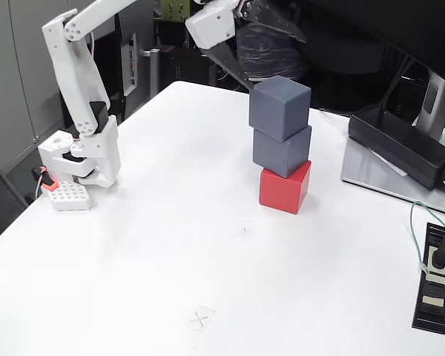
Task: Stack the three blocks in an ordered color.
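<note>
Your arm's white base (80, 167) sat at the far left of the fixed view, clamped at the table edge, well to the left of the fingers and lower in frame. From it the white upper links (73, 59) rose and bent right along the top edge.

Your white table (148, 252) carried two faint marks: a taped cross (200, 319) near the bottom, far below the fingers, and a smaller scuff (246, 228) below them.

Your gripper (241, 78) hung at top centre, beneath a white wrist housing (213, 26). One dark finger (233, 68) pointed down and to the right. Its jaw opening could not be judged against the dark background; it held nothing that you could see, and its tip stood just left of the top cube, apart from it.

Your stack stood right of and below the fingers: a slate grey top cube (280, 107), twisted slightly; a second grey cube (282, 150) under it, touching; and a red cube (285, 187) at the bottom, on the table.

Farther right lay a black power adapter (400, 144) on a grey plate (378, 178), well apart from the fingers. At the far right edge, a black power strip (436, 285) took a green-cabled plug.
</note>
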You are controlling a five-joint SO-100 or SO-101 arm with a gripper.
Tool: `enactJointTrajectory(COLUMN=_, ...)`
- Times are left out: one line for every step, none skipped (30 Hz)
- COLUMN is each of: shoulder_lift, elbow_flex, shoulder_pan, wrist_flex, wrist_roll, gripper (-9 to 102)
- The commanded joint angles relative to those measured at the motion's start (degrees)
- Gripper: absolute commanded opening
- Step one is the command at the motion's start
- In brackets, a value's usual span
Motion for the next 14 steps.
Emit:
enactJointTrajectory(shoulder_lift=6.42, elbow_flex=-1.23, shoulder_pan=0.26, wrist_flex=-0.35, wrist_roll=0.53, gripper=36)
enactJointTrajectory(shoulder_lift=8.09, elbow_flex=-1.05, shoulder_pan=0.35, wrist_flex=-0.35, wrist_roll=0.62, gripper=33)
enactJointTrajectory(shoulder_lift=9.67, elbow_flex=-0.70, shoulder_pan=0.35, wrist_flex=-0.35, wrist_roll=0.70, gripper=29)
enactJointTrajectory(shoulder_lift=11.07, elbow_flex=-0.26, shoulder_pan=0.53, wrist_flex=-0.35, wrist_roll=0.70, gripper=26)
enactJointTrajectory(shoulder_lift=12.30, elbow_flex=-0.26, shoulder_pan=1.23, wrist_flex=-0.35, wrist_roll=1.14, gripper=22)
enactJointTrajectory(shoulder_lift=13.45, elbow_flex=-0.26, shoulder_pan=2.11, wrist_flex=-0.35, wrist_roll=2.02, gripper=17)
enactJointTrajectory(shoulder_lift=14.24, elbow_flex=-0.53, shoulder_pan=3.08, wrist_flex=-0.44, wrist_roll=3.34, gripper=13)
enactJointTrajectory(shoulder_lift=14.94, elbow_flex=-0.79, shoulder_pan=4.04, wrist_flex=-0.44, wrist_roll=5.01, gripper=9)
enactJointTrajectory(shoulder_lift=15.47, elbow_flex=-0.97, shoulder_pan=4.92, wrist_flex=-0.44, wrist_roll=7.03, gripper=5)
enactJointTrajectory(shoulder_lift=15.82, elbow_flex=-0.97, shoulder_pan=5.62, wrist_flex=-0.44, wrist_roll=9.05, gripper=1)
enactJointTrajectory(shoulder_lift=16.17, elbow_flex=-0.44, shoulder_pan=6.42, wrist_flex=-0.44, wrist_roll=11.16, gripper=-1)
enactJointTrajectory(shoulder_lift=16.35, elbow_flex=-0.26, shoulder_pan=7.29, wrist_flex=-0.44, wrist_roll=13.27, gripper=-3)
enactJointTrajectory(shoulder_lift=16.52, elbow_flex=-0.18, shoulder_pan=8.35, wrist_flex=-0.44, wrist_roll=15.21, gripper=-2)
enactJointTrajectory(shoulder_lift=16.61, elbow_flex=-0.18, shoulder_pan=9.58, wrist_flex=-0.44, wrist_roll=17.23, gripper=-1)
